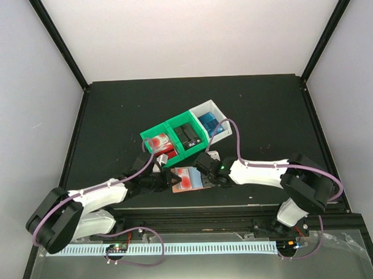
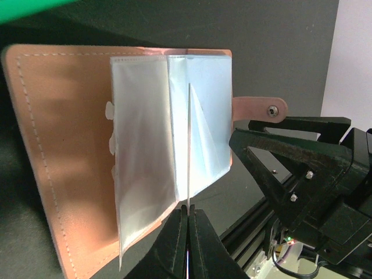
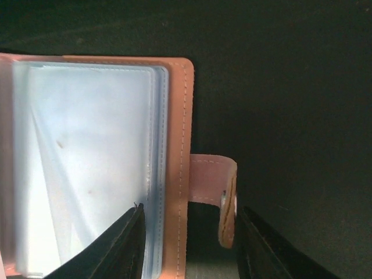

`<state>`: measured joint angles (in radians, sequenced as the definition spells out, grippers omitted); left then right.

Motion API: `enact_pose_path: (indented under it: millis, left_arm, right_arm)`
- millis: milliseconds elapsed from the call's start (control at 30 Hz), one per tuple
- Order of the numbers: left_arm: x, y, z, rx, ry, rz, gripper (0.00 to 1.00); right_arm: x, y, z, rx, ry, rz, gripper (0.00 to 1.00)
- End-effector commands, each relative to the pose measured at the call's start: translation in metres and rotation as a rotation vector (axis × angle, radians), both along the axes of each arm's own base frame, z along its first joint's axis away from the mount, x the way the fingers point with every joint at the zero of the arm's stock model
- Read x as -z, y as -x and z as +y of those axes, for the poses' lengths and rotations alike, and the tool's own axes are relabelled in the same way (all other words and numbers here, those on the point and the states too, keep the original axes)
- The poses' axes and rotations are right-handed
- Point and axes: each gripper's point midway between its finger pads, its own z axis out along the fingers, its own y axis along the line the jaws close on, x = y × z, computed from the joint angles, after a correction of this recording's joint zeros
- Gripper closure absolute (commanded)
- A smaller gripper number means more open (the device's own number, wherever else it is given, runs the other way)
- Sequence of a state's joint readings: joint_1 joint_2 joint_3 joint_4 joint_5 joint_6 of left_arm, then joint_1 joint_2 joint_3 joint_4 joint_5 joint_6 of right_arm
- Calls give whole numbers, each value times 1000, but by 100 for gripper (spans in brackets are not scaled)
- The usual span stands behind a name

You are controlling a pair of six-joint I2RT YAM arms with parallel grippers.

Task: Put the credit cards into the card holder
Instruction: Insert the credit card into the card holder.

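The card holder (image 2: 64,145) lies open on the desk (image 1: 112,117) in front of the green bin (image 1: 174,137). Left fingers (image 2: 171,247) pinch 1 credit card (image 2: 189,145) edge-on over its clear sleeves (image 2: 142,145), likely to slot it in. Right fingers (image 3: 125,244), spread wide, straddle its snap tab (image 3: 212,183), probably steadying it.

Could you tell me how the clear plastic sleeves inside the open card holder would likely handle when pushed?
Probably floppy: the sleeves bow and fan off the card holder. Likely slippery, given their gloss. The sleeve below the left fingers looks thin enough to buckle.
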<state>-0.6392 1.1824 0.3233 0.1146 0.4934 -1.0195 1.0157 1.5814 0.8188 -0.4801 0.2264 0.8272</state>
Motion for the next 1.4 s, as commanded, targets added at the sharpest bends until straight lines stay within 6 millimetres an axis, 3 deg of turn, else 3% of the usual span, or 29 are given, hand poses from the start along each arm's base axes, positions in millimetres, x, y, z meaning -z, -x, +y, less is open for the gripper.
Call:
enact_pose_path:
  millis: [0, 200, 533, 967, 1367]
  left_arm:
    - [-19, -16, -15, -9, 58, -62, 99]
    - [-14, -17, -15, -24, 39, -53, 98]
    - [10, -15, -18, -60, 24, 38, 98]
    - [15, -19, -31, -39, 49, 49, 98]
    - [8, -25, -28, -170, 127, 122, 98]
  right_arm:
    - [7, 0, -3, 8, 47, 5, 60]
    - [15, 4, -6, 7, 59, 29, 68]
    - [19, 8, -3, 13, 30, 46, 69]
    - [21, 12, -3, 10, 4, 57, 69]
    - [23, 13, -8, 16, 9, 51, 69]
